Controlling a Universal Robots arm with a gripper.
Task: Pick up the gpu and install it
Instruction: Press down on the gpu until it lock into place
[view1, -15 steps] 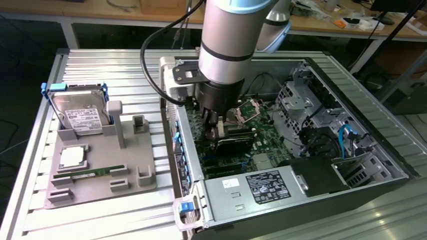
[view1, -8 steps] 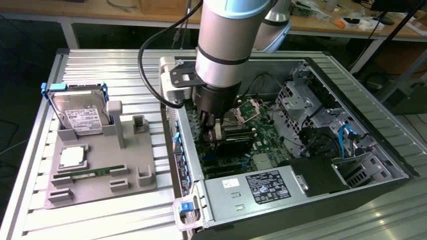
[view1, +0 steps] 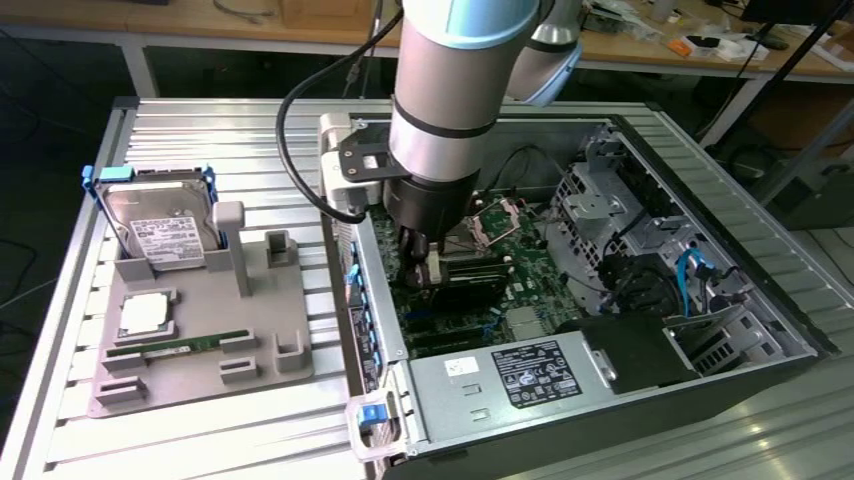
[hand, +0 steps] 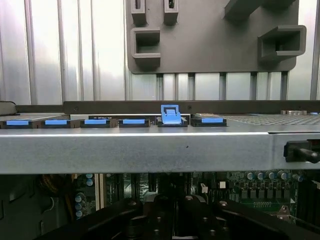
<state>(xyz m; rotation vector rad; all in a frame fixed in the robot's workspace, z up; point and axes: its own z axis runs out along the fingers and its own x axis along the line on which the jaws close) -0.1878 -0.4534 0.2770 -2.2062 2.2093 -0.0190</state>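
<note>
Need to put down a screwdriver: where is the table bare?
Bare table beyond the hard drive and on the holder's near side, up to the case. Crowded: the holder itself, and inside the case, where the pincer grips the card.

One gpu (view1: 470, 288), one robot arm (view1: 454, 90), one open computer case (view1: 641, 425), one grey tray (view1: 200, 300), one hard drive (view1: 163, 235), one RAM stick (view1: 180, 347)

No text or number can be read.
</note>
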